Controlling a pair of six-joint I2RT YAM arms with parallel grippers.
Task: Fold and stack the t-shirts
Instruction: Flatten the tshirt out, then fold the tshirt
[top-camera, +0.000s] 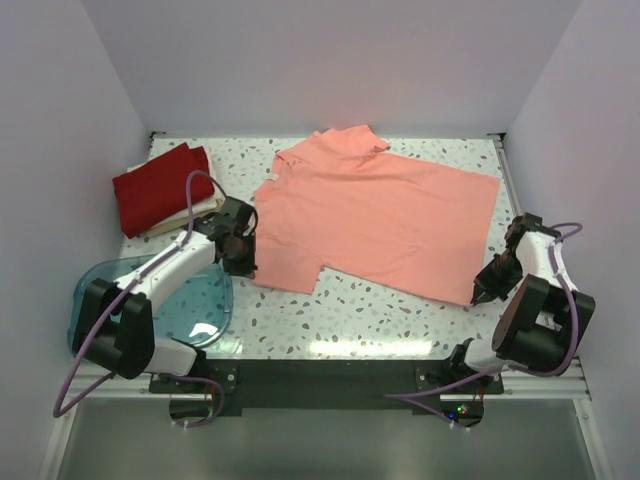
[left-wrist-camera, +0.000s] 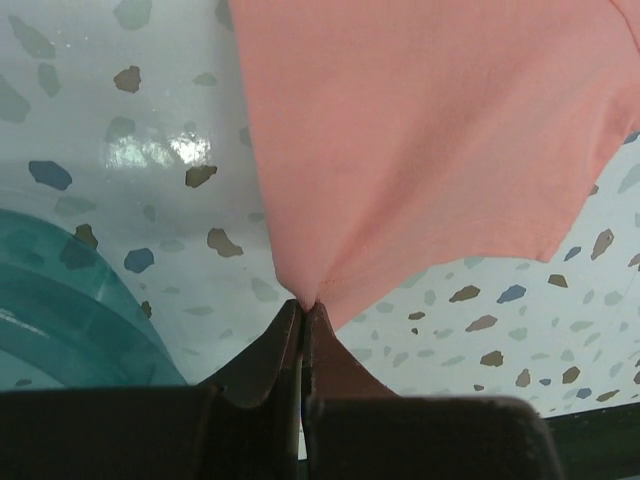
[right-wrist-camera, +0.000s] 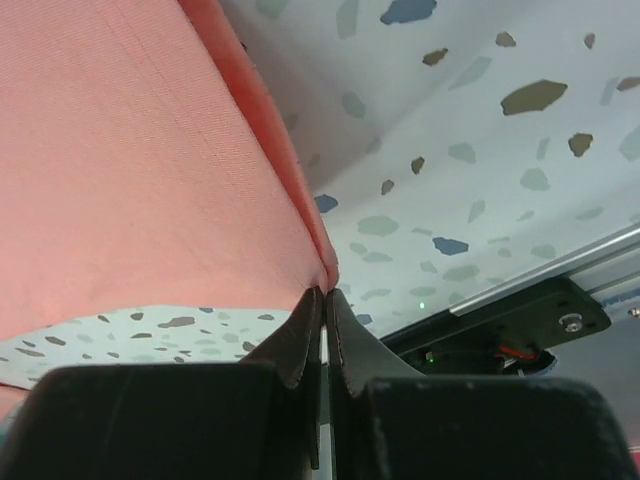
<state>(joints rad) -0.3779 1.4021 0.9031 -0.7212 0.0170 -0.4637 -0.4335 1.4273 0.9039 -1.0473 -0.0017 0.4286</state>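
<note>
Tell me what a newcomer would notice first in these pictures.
A big salmon-pink t-shirt lies spread across the middle of the speckled table. The left fingers and right fingers are each shut on a near corner of it. At far left, a folded deep red t-shirt sits on a cream one, with a blue tub nearer.

We're seeing the salmon-pink t-shirt (top-camera: 380, 215) as matt, soft cloth, with a fine weave showing up close. The deep red t-shirt (top-camera: 160, 188) looks like the same matt fabric. The table (top-camera: 340, 315) is smooth, glossy and speckled like terrazzo, and the tub (top-camera: 205, 300) is shiny translucent blue plastic.
</note>
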